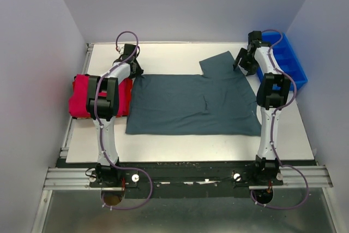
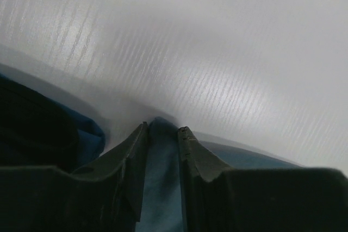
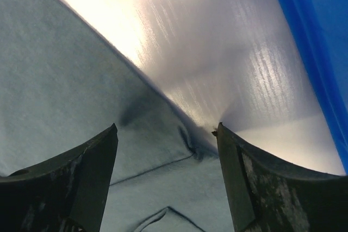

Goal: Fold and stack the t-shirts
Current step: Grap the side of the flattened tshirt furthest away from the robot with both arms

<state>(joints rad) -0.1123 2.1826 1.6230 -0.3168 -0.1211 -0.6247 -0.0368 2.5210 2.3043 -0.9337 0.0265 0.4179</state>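
- Grey t-shirt point(image 1: 193, 105) lies spread flat, red t-shirts point(image 1: 80, 95) just left of it.
- Left gripper point(image 2: 163, 130) is closing on its far corner; right gripper point(image 3: 166, 130) gapes over the sleeve.
- Imo bite the hem deep, then lift both evenly.

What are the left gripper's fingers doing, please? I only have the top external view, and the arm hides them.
Observer: The left wrist view shows the left gripper closing on a fold of the grey-teal t-shirt.
Operator: Thank you. Is the other arm holding cloth?
Observer: No, the right wrist view shows the right gripper open, with nothing clamped.
Operator: What lies between its fingers?
Observer: A wrinkled, hemmed edge of that shirt, with bare table beyond it.
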